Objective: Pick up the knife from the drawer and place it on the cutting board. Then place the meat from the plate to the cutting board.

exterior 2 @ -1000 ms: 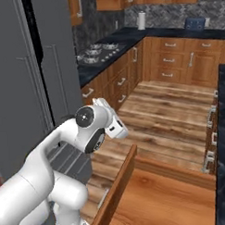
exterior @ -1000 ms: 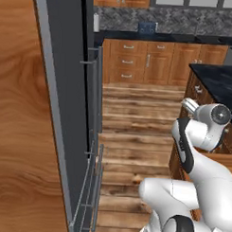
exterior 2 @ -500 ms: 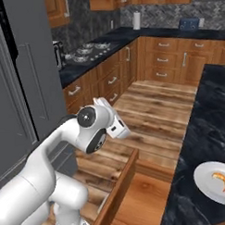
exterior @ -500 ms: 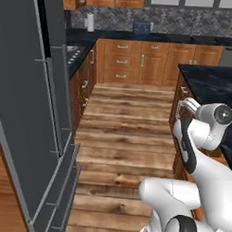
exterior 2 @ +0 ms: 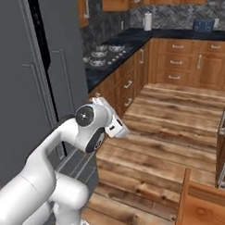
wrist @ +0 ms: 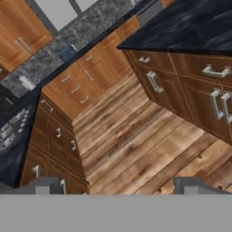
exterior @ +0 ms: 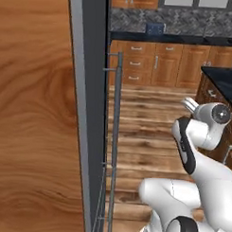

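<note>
Two dark fingertips (wrist: pixel 45 185) rise at the bottom of the hand view, set far apart with only floor showing between them: the hand (wrist: pixel 120 186) is spread wide and grasps nothing. It points down and outward over the plank floor (wrist: pixel 136 149) toward a dark-topped table (wrist: pixel 190 27), under which several silver drawer and door handles can be seen on the brown fronts.

One wooden panel corner (exterior 2: pixel 202 205) juts into the lower right of the right base view. It is light brown and cut off by the picture's edge, so whether it is the drawer of the task cannot be told, and only part of its inside is in view. From these pictures, the places of the knife, the cutting board, the plate and the meat cannot be told.

One tall grey refrigerator (exterior 2: pixel 34 80) stands left of the arm (exterior 2: pixel 65 149) in the right base view, with long bar handles on its doors. In the left base view its dark edge (exterior: pixel 93 88) and one bar handle (exterior: pixel 115 137) stand beside a broad wood-grain surface (exterior: pixel 37 115) cut off on three sides.

One stovetop (exterior 2: pixel 102 54) with several burners sits on the far table, and one white roll (exterior 2: pixel 147 21) stands upright farther back; both are small and blurred. One blue box (exterior 2: pixel 204 24) rests near the back wall.
</note>
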